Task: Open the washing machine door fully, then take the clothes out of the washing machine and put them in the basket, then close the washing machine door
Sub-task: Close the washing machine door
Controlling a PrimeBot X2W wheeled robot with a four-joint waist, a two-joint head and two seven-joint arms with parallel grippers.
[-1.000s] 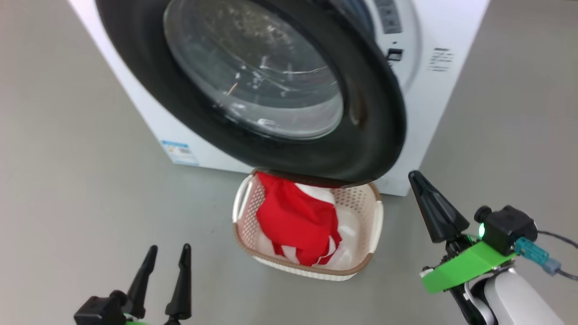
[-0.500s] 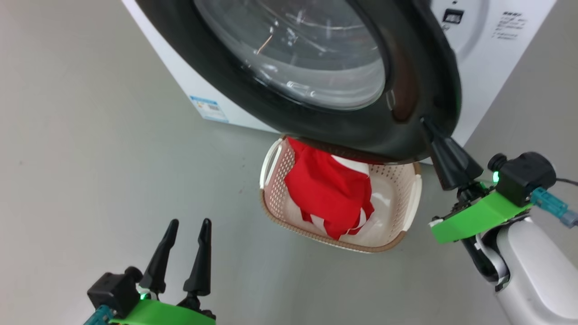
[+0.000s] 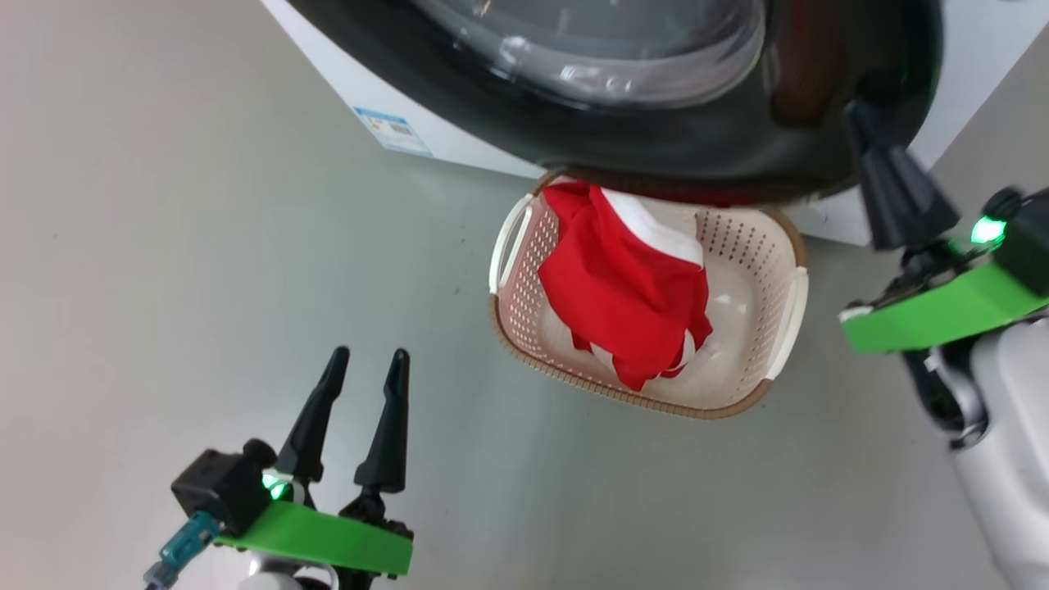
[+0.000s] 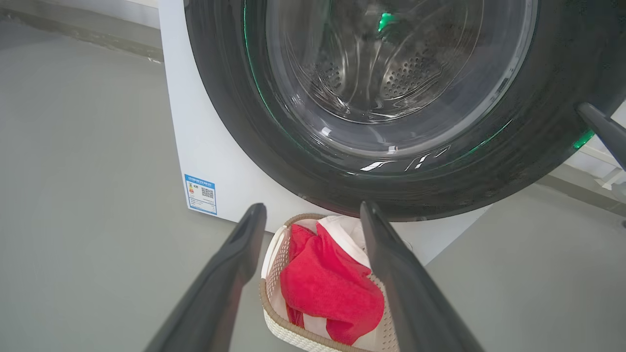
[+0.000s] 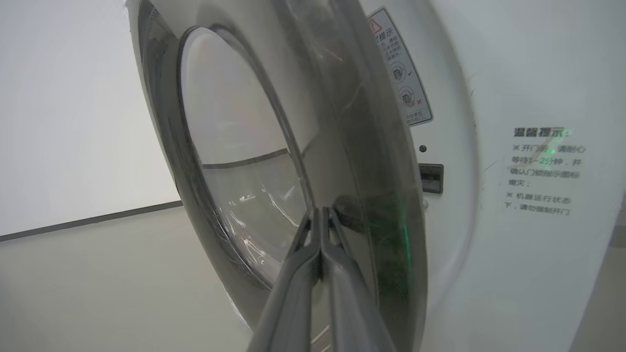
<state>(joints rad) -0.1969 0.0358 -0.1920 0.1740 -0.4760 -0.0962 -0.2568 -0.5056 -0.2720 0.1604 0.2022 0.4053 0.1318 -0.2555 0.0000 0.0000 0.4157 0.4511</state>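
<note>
Head view first: shows the bright red fabric clothes with white trim [image 3: 623, 295] lying in the small cream-white perforated plastic basket [image 3: 774, 328] at centre frame, on the floor just under the large round washing machine door with its glossy black rim [image 3: 697, 139]; judged, then, to be at the door-closing step. Finds the right pincer [image 3: 865, 123] at upper right, pressed together with nothing between its fingers, tips seemingly against the outer face of that rim. Push there, close to the door's free edge, toward the big white front-loading washing machine [image 4: 195, 146], aiming the edge at the small dark rectangular latch slot [image 5: 431, 178]. Follow the door's arc rather than driving straight, lest the tips skid off the gloss onto the glass. Press until the rim sits flush. Leave the left pincer [image 3: 369, 356], spread wide and holding nothing at lower left, well apart from basket and swing path.
</note>
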